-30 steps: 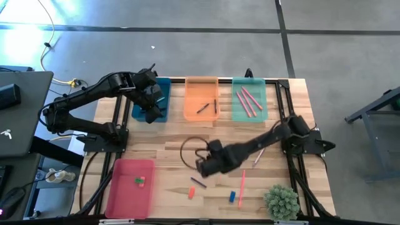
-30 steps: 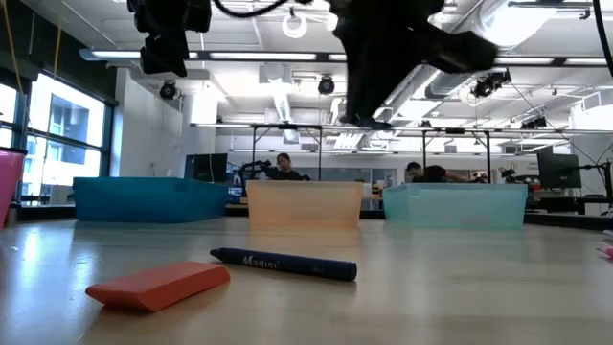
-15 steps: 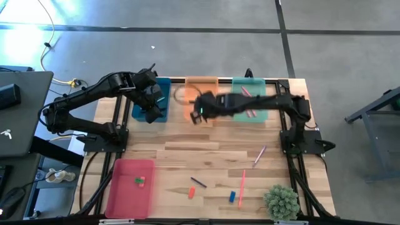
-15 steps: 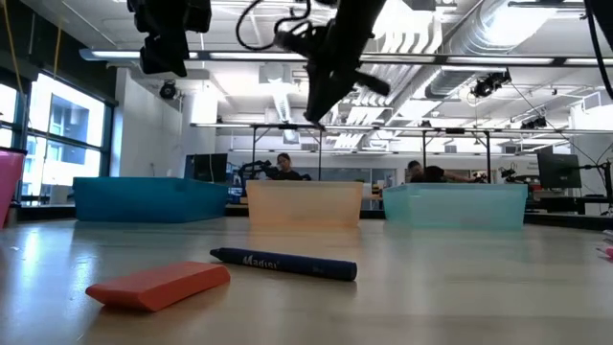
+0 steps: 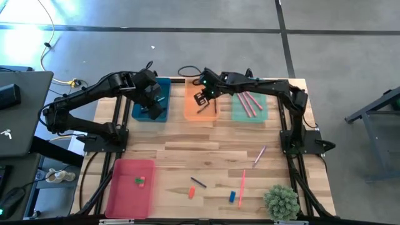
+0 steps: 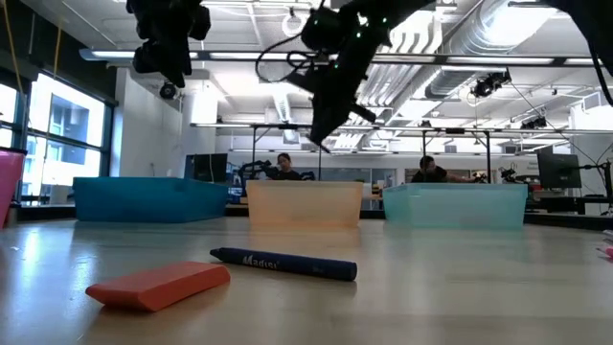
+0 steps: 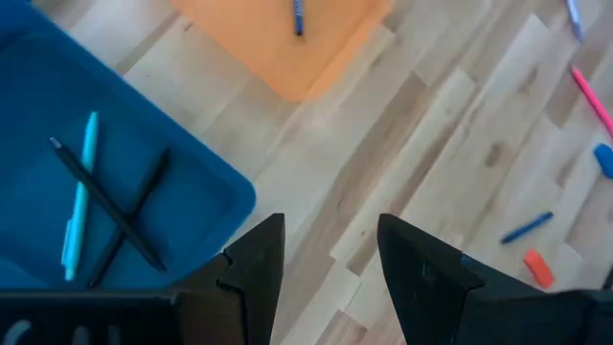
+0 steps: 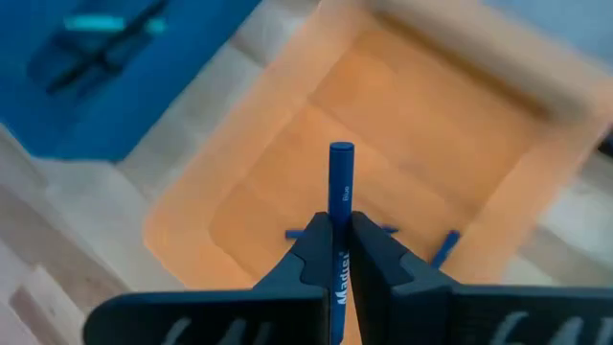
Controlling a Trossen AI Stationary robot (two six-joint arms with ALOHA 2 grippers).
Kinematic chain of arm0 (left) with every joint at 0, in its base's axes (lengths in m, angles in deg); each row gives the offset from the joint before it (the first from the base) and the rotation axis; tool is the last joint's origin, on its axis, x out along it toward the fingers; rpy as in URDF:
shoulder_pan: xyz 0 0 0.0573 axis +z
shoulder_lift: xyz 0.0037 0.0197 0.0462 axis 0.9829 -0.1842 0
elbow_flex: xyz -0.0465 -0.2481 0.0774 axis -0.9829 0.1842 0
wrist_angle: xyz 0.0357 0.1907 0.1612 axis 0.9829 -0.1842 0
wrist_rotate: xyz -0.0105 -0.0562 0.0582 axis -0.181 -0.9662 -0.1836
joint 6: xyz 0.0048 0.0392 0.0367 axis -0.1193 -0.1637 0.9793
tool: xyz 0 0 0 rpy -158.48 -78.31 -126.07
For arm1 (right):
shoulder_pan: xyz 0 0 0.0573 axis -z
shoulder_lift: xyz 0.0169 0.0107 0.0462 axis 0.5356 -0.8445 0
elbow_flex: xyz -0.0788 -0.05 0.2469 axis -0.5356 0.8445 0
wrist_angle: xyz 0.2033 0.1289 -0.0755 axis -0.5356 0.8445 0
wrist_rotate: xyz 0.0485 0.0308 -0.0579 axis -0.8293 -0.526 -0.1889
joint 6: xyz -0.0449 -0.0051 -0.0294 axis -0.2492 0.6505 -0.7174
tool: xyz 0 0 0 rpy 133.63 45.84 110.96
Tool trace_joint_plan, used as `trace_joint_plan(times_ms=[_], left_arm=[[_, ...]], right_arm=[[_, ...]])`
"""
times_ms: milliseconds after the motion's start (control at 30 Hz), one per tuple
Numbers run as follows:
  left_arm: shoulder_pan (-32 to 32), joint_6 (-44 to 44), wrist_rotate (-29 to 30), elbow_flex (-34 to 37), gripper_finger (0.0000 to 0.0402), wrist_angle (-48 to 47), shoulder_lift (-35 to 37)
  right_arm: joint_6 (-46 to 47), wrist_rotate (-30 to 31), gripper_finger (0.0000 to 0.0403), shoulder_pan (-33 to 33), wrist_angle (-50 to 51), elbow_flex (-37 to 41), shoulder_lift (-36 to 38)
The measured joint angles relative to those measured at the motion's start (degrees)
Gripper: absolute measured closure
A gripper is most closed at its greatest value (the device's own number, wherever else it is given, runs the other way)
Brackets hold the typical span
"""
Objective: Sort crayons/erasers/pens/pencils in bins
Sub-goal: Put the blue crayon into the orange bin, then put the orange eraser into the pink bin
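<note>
My right gripper (image 8: pixel 340 228) hangs over the translucent orange bin (image 5: pixel 190 115), shut on a short dark blue pen (image 8: pixel 340 177). Two more dark blue pens (image 8: pixel 445 247) lie on the bin's floor. My left gripper (image 7: pixel 330 240) stands open above the near corner of the teal-blue bin (image 5: pixel 161 87), with nothing between its fingers; thin black and cyan sticks (image 7: pixel 81 206) lie in that bin. On the near part of the table lie another dark blue pen (image 6: pixel 283 263), an orange eraser (image 6: pixel 158 285) and a blue eraser (image 5: pixel 232 196). My right gripper pinches the dark blue pen between its two fingers, on the labelled part of the shaft (image 8: pixel 340 218). The pen lies along the fingers, and its flat free end (image 8: pixel 341 149) sticks out past the tips. The fingers slant down from the table's right. The pen hangs clear above the orange bin.
The mint green bin (image 5: pixel 262 115) at the far right holds long pink-red sticks. The pink-red bin (image 5: pixel 125 197) at the near left holds small erasers (image 5: pixel 140 182). A pink-red stick (image 5: pixel 242 186), a pale pen (image 5: pixel 259 155) and a green plant (image 5: pixel 281 200) lie near the right.
My right gripper has swung from the middle of the table toward the far edge. It has carried the dark blue pen over the orange bin, rolling its wrist on the way. My left gripper has turned a little in place above the teal-blue bin.
</note>
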Motion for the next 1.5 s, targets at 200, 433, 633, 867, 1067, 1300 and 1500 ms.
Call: trace_joint_plan(times_ms=[200,433,633,867,1067,1300,1500], left_arm=[[0.0,-3.0,2.1,0.0,0.0245,0.0,0.0],[0.0,-5.8,2.3,0.0,0.0245,0.0,0.0],[0.0,-6.8,2.5,0.0,0.0245,0.0,0.0],[0.0,-5.9,2.5,0.0,0.0245,0.0,0.0],[0.0,-5.9,3.9,0.0,0.0245,0.0,0.0],[0.0,-6.9,6.8,0.0,0.0245,0.0,0.0],[0.0,-6.9,7.0,0.1,0.0234,0.0,0.0]], right_arm=[[-3.2,-4.6,0.0402,0.1,-0.6,0.0,-4.7],[-6.2,-7.0,0.0402,0.0,-0.9,0.0,-8.6],[-8.0,-6.8,0.0402,0.0,-1.0,0.0,-10.8],[-8.0,-6.3,0.0397,0.0,-0.8,0.0,-12.0],[-7.3,-7.1,0.0334,0.0,-0.8,0.0,-11.8],[-4.8,-10.1,0.0256,0.0,1.7,-1.3,-11.8],[-5.1,-6.2,0.0239,-0.5,8.2,-5.8,-11.0]])
